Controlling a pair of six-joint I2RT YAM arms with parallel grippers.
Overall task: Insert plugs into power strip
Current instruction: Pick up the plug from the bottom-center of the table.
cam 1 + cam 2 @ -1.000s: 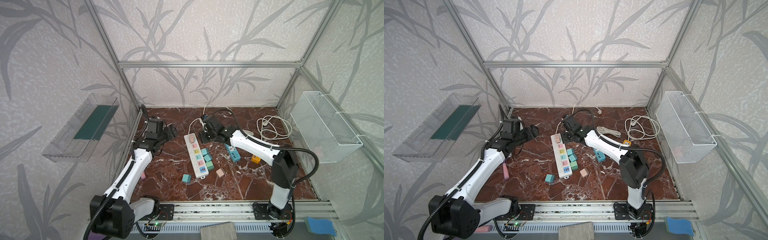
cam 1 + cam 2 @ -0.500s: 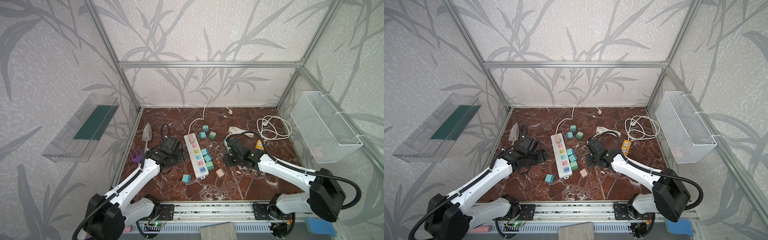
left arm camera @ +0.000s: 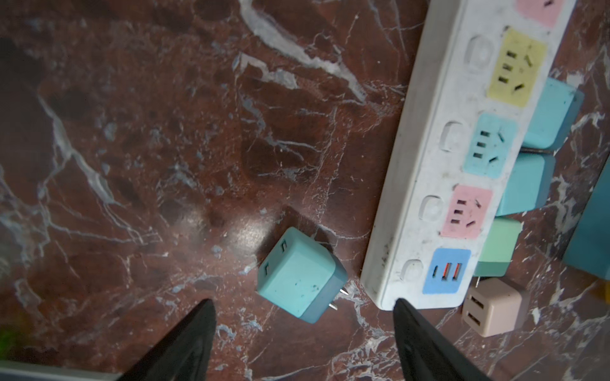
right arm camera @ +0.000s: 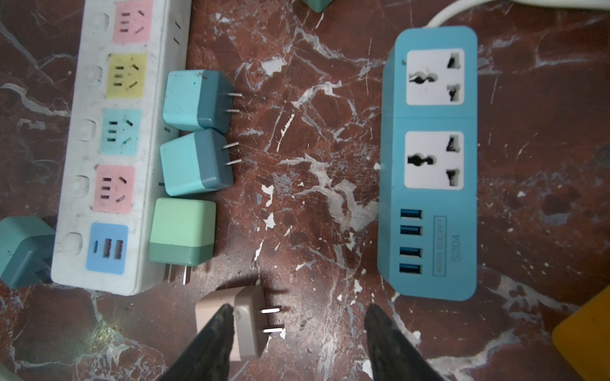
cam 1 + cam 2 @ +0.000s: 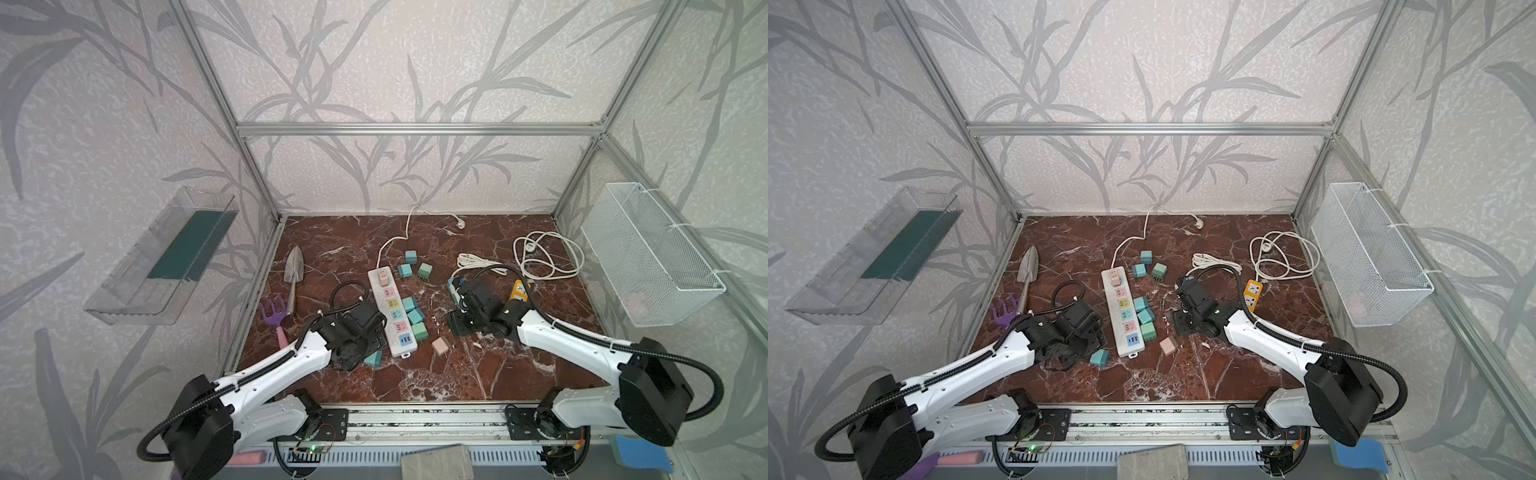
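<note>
Both dropped low: L fingers (image 3: 188, 343), open & empty like R fingers (image 4: 211, 343), should come down square over teal plug (image 3: 298, 280).

left hand (image 3: 303, 301) nearer teal plug (image 3: 297, 273), right hand (image 4: 298, 306) withdrawn

The blue socket block (image 4: 427, 122) has "S204" printed on it, seen in the right wrist view, right next to its four USB holes (image 4: 411, 241). A small boxed label (image 4: 439, 245) beside it is too blurry to read.
</note>
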